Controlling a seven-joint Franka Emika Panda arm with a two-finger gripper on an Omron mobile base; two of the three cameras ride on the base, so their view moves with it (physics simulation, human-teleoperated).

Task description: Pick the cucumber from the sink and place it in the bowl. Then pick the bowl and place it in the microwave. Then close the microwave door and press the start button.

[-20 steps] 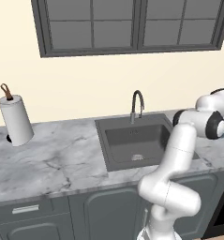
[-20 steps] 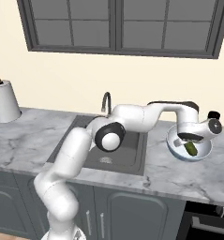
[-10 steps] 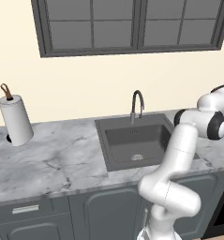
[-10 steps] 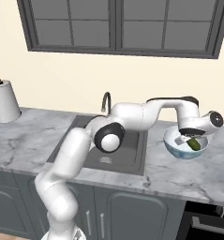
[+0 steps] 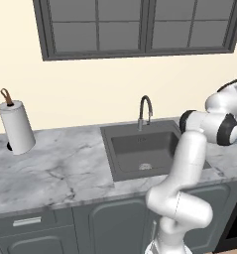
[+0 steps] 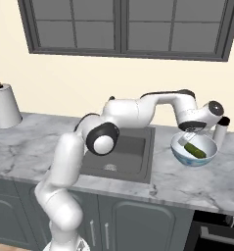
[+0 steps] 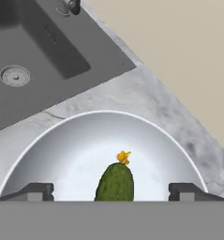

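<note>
Cucumber (image 7: 115,183) in bowl (image 7: 62,140), between parted pincer (image 7: 111,191) tips

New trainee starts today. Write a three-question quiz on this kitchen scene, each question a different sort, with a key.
1. True or false: the cucumber lies in the sink.
2. The gripper above the bowl is: A) open, B) shut on the cucumber.
3. What stands at the far left of the counter?

Key
1. False; it lies in the bowl.
2. A.
3. The paper towel roll.
</note>
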